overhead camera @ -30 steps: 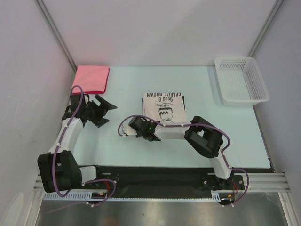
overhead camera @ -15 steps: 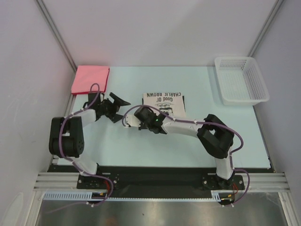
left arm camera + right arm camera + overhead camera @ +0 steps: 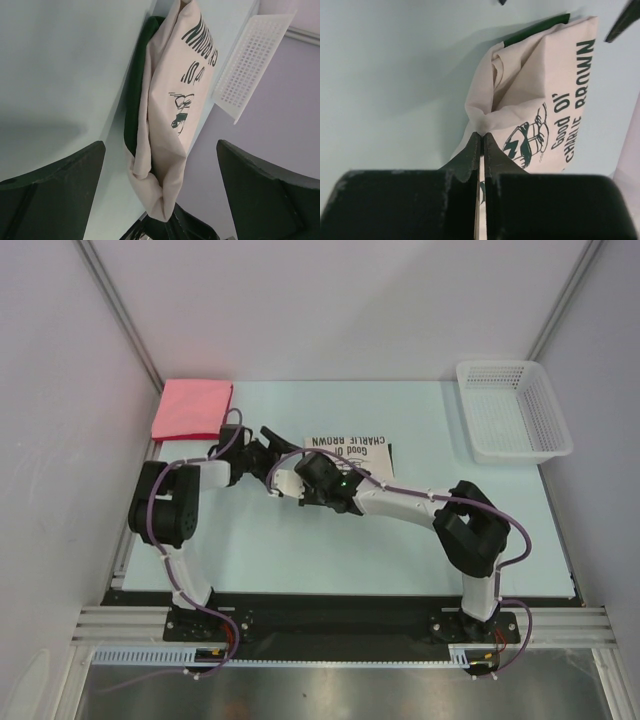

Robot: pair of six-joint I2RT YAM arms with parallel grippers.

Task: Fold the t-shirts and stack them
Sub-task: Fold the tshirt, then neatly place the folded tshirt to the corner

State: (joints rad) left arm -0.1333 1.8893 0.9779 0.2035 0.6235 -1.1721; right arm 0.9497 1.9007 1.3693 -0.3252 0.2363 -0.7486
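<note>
Moved: the left arm has swung in from the table's left side, bringing the left claw (image 3: 268, 452) up beside the Charlie Brown shirt (image 3: 352, 448). The right arm has stretched further across the shirt, so less of the print shows from above.
Table (image 3: 400, 545): a pale blue-green top, with a black strip along the near edge where both arm bases are bolted.
Room: plain pale walls on three sides, and a metal post in each far corner.
Basket (image 3: 513, 412): white mesh in the far right corner, well apart from both claws.
Pink shirt (image 3: 193, 408): folded square and lying flat in the far left corner, near the left arm's wrist but untouched.
Charlie Brown shirt: folded at mid-table, cream face up, lettering toward the far edge. Dark green shows under its left side. Its near-left corner is bunched and lifted.
Right claw (image 3: 481, 150): fingers pressed together, pinching the cream cloth at that bunched corner.
Left claw: jaws spread wide and holding nothing. In its wrist view the shirt's left edge lies ahead between the two fingers (image 3: 55, 190), clear of both.
</note>
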